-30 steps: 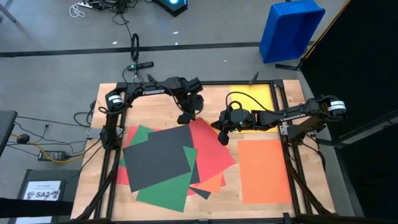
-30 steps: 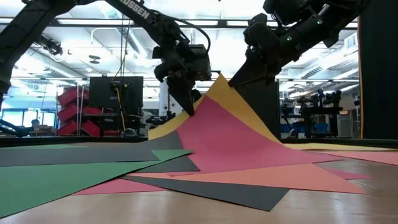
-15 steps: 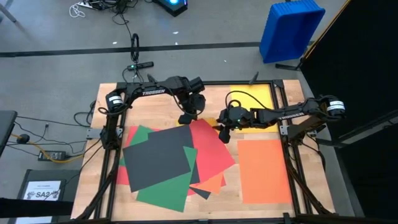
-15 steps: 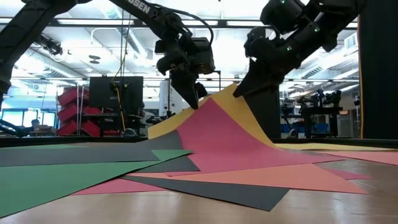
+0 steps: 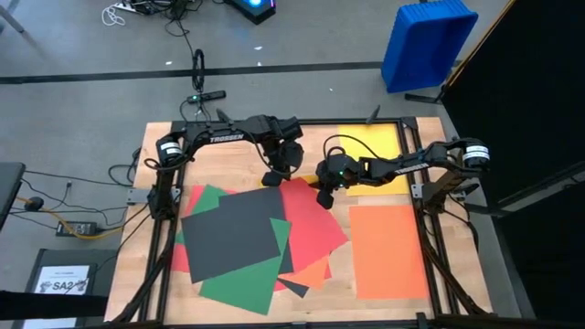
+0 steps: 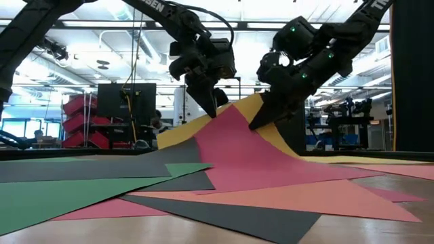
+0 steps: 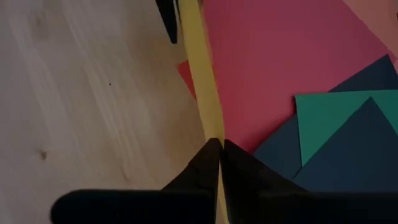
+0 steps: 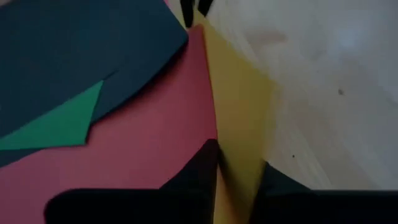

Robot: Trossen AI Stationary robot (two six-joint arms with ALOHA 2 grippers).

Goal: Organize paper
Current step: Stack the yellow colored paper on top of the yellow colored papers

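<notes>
- left gripper (image 6: 211,108) is clenched on the raised corner of a yellow sheet (image 7: 200,81), lifted off the table (image 5: 228,146) at the far middle; left wrist view shows the yellow edge pinched between its closed fingers.
- right gripper (image 6: 256,124) sits just beside it on the same raised paper, fingers closed; right wrist view shows yellow between them, with the red sheet (image 6: 264,159) touching one finger, so i judge it is holding the yellow one too, maybe the red edge as well, can't tell for sure.
- the yellow sheet lies mostly under the red sheet, and the two rise together as a tent in the low view.
- done so far, by the look of it: one orange sheet (image 5: 388,249) lies flat alone on the right side, and another yellow sheet (image 5: 370,144) lies flat at the far right corner.
- left to do: the messy pile (image 5: 242,242) of black, green, red and orange sheets in the middle-left, overlapping at odd angles.
- judgement: early to midway, most sheets unsorted; the yellow one being pulled out is the step in hand.
</notes>
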